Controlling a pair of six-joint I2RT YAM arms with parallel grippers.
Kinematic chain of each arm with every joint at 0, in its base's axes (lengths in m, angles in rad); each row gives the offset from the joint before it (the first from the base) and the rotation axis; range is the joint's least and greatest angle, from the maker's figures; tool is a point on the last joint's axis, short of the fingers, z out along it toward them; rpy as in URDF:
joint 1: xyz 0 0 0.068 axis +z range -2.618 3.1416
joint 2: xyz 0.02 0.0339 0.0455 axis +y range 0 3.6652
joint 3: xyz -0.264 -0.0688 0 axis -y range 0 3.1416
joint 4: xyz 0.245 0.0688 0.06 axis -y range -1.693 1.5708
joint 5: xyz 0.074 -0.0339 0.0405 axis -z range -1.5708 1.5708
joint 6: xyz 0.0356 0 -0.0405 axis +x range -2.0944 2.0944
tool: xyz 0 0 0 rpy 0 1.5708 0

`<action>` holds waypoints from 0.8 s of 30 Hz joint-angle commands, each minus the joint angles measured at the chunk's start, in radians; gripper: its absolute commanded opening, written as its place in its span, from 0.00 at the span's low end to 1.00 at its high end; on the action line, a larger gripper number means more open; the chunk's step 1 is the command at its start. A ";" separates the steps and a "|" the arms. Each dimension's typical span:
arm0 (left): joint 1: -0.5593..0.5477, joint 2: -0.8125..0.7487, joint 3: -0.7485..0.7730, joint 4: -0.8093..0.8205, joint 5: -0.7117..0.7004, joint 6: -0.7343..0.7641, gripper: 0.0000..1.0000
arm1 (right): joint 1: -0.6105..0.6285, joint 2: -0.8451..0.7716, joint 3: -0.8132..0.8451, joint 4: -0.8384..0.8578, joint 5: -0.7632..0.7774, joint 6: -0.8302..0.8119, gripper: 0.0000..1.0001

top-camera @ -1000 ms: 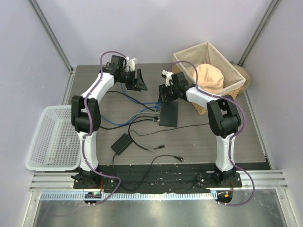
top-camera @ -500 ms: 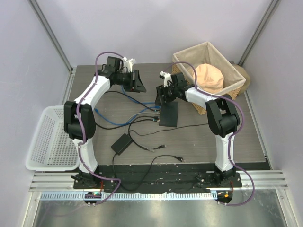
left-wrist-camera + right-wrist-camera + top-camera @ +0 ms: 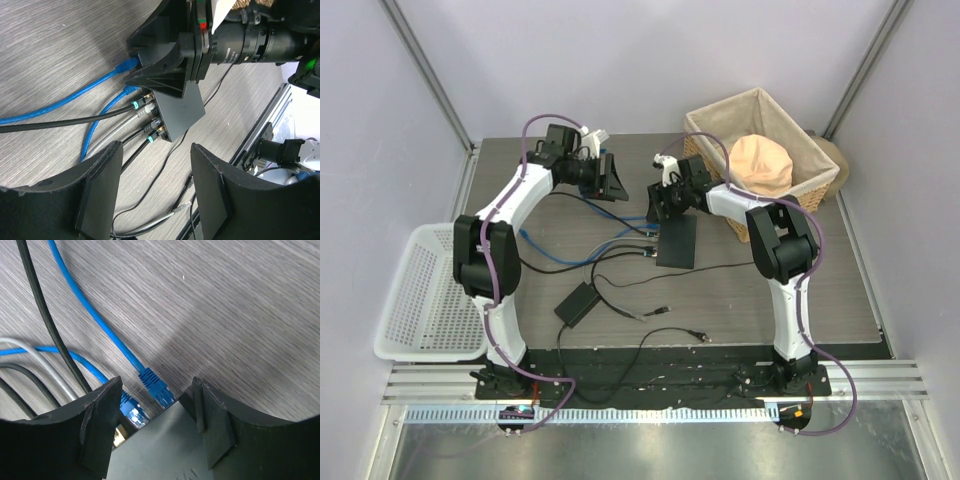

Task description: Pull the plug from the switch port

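Fingers of the right gripper stand spread, one on each side of a blue plug seated in the switch at the bottom edge of the right wrist view. Neither finger touches the plug. The left gripper is spread too, with nothing between its fingers, and it hangs apart from the switch.

Only a corner of the switch shows in the right wrist view, cut off by the frame. A second blue plug there is half hidden behind the left-hand finger. In the left wrist view the right gripper covers the upper end of the switch, so the sockets under it cannot be made out. From above, the plugs are too small to tell apart.

The table is grey wood-grain, closed in by pale lilac walls.

The top view alone shows the switch lying flat near the table's middle. It also shows a lined wicker basket at upper right holding something peach-coloured, a white mesh basket at the left edge, and a black adapter below centre. The left wrist view best shows the row of grey and black plugs along the switch's narrow edge.
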 commanded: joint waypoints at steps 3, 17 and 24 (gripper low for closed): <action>-0.006 -0.039 -0.008 0.023 0.003 0.002 0.61 | 0.025 -0.085 -0.091 -0.013 -0.077 -0.022 0.66; 0.002 0.137 0.154 -0.011 0.032 0.002 0.61 | 0.003 -0.238 -0.027 -0.086 -0.052 -0.074 0.69; 0.000 0.329 0.255 0.035 0.213 -0.047 0.61 | -0.032 -0.433 -0.174 -0.218 -0.034 -0.272 0.69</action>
